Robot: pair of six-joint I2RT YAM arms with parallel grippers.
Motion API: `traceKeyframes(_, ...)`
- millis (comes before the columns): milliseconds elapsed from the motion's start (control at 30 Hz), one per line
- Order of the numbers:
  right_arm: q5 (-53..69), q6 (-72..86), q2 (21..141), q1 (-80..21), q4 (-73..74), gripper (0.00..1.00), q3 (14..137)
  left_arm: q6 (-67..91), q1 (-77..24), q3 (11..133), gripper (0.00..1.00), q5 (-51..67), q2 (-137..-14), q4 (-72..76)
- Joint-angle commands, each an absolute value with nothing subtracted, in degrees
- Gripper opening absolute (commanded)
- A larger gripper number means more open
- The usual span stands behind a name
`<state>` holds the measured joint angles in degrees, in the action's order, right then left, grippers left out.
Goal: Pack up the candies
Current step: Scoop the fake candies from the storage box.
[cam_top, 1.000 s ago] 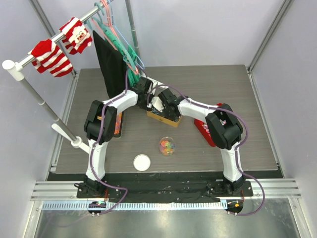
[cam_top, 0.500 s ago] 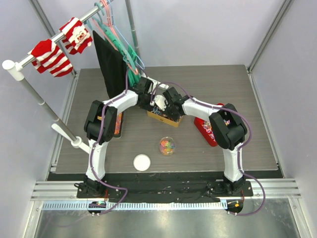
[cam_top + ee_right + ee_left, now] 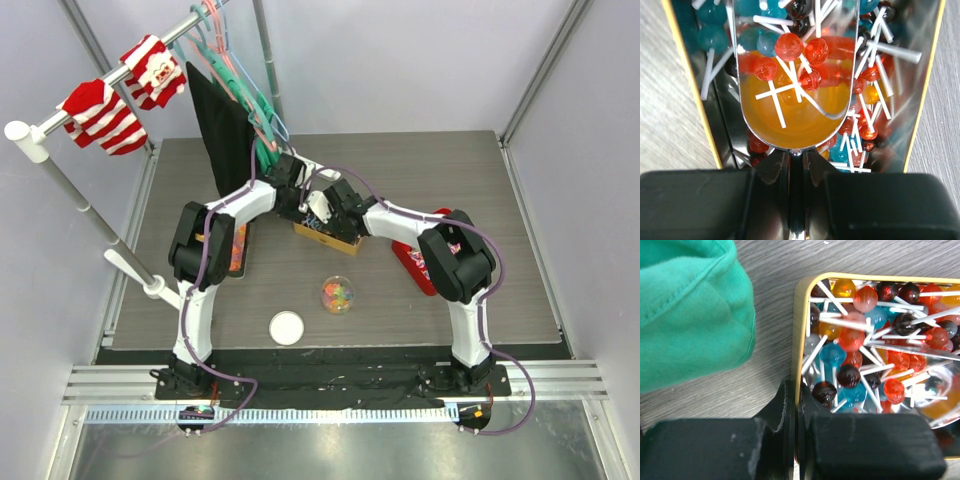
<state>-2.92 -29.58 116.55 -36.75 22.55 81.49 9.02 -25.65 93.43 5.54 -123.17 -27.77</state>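
A gold-rimmed tin (image 3: 800, 330) full of small lollipops (image 3: 847, 375) with white sticks sits mid-table (image 3: 325, 237). My left gripper (image 3: 796, 390) is shut on the tin's left rim. My right gripper (image 3: 799, 157) is shut on the handle of a silver scoop (image 3: 790, 120). The scoop's bowl reaches into the tin (image 3: 925, 100) and carries a few red lollipops (image 3: 789, 46). In the top view both grippers, left (image 3: 300, 205) and right (image 3: 327, 212), meet over the tin. A small clear cup of tiny bright candies (image 3: 337, 294) stands nearer the arm bases.
A white round lid (image 3: 286, 328) lies left of the cup. A red tray (image 3: 412, 262) lies under the right arm and an orange packet (image 3: 237, 250) under the left. Green cloth (image 3: 690, 310) hangs beside the tin, below a hanger rail (image 3: 255, 110) and a black panel (image 3: 220, 125).
My right wrist has crept slightly left over the tin with the scoop. The left arm and the tin stay put.
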Motion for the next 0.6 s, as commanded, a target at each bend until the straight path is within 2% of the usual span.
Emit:
traceKeyframes(0,-1.3,-25.5,118.7,-38.3,13.5,0.01,80.4,13.1,-27.1,97.7,0.0,17.7,-120.2,-21.8)
traceKeyframes(167,6.0,-21.8,114.8,-36.4,14.9,0.01,79.5,12.7,-27.1,97.0,0.0,16.8,-120.0,-21.4)
traceKeyframes(567,14.9,-18.5,108.5,-30.4,15.6,0.01,77.8,11.8,-27.1,97.0,0.0,14.9,-119.6,-21.7)
